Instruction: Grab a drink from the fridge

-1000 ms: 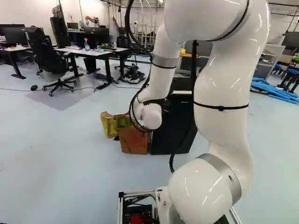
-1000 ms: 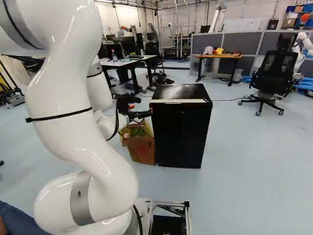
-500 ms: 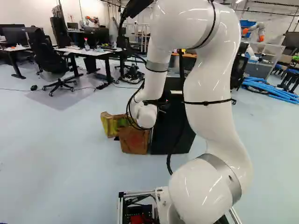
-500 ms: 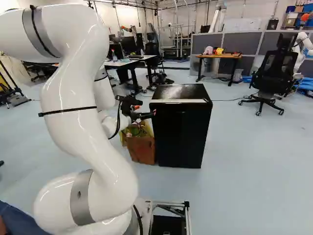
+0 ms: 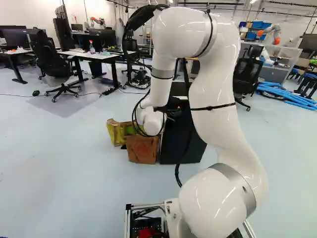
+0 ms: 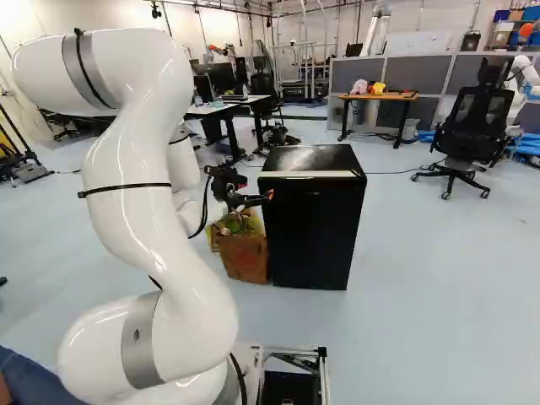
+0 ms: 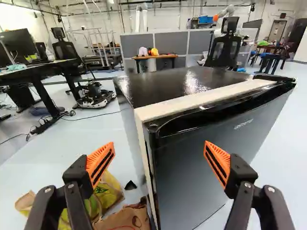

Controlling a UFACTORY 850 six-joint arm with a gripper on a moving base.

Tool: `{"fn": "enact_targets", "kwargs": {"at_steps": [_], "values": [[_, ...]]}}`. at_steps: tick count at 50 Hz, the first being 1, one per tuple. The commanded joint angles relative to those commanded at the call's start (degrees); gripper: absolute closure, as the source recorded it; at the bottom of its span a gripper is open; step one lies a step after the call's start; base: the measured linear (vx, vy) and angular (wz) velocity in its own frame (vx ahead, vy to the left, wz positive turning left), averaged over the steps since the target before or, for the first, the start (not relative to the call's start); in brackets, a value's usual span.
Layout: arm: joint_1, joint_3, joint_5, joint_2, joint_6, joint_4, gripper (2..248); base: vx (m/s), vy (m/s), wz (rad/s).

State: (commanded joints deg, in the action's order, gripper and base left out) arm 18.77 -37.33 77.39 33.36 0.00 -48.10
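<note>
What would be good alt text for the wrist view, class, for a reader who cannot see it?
The open tool, its orange-padded fingers wide apart, faces the front corner of a dark fridge. A yellow-green bag and a brown bag sit beside it, and grey partitions rise beyond.

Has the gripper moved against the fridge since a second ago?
Yes. In the right base view the gripper has shifted slightly rightward past the fridge's left edge.
</note>
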Motion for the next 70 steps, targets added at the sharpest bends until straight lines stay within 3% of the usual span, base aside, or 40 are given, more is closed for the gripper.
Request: {"fn": "enact_targets", "kwargs": {"at_steps": [19, 70], "values": [[0.16, -1.62, 1.49, 1.02, 0.00, -4.45, 3, 0.000, 0.000, 0.000], [0.12, -2.93, 1.49, 1.83, 0.00, -6.69, 3, 0.000, 0.000, 0.000]]}}
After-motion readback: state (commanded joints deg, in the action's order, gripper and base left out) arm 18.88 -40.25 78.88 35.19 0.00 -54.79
